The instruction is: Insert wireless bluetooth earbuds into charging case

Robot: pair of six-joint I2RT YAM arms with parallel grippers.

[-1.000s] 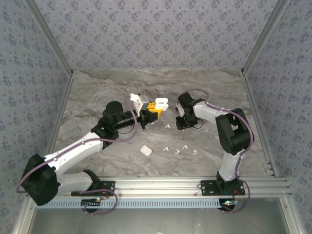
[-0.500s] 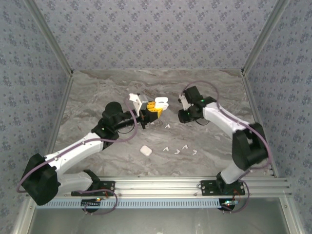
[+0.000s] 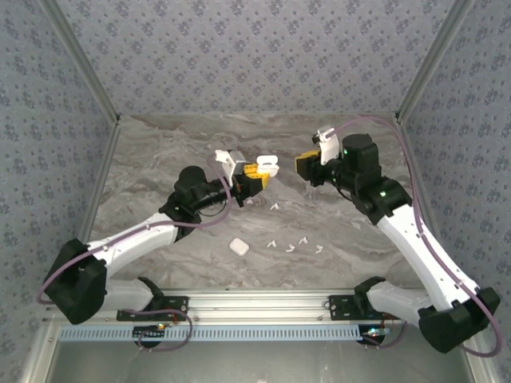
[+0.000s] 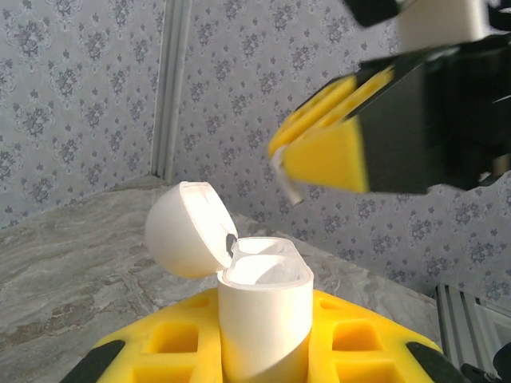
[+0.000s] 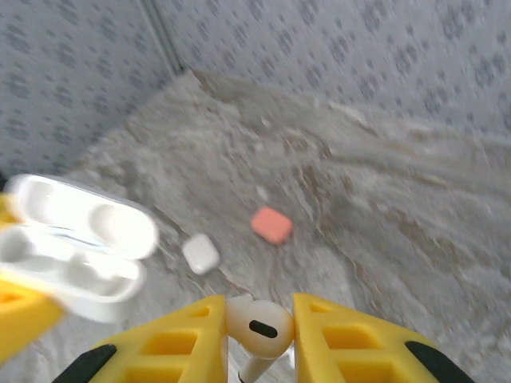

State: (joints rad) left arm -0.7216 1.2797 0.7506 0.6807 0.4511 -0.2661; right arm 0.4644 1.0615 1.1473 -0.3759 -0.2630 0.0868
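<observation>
White earbud (image 5: 257, 325) sits bottom centre of the right wrist view, pinched tight in the right gripper (image 3: 306, 166); the open case (image 4: 263, 307), mid-frame from overhead, stands clamped in the left gripper (image 3: 252, 175); the two are apart; the risk is that the bud twists in that slim grip and the stem jams on the rim.

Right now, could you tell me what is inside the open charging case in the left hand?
The charging case shows two white wells, seemingly empty, though blurred. The left hand covers its lower body.
</observation>
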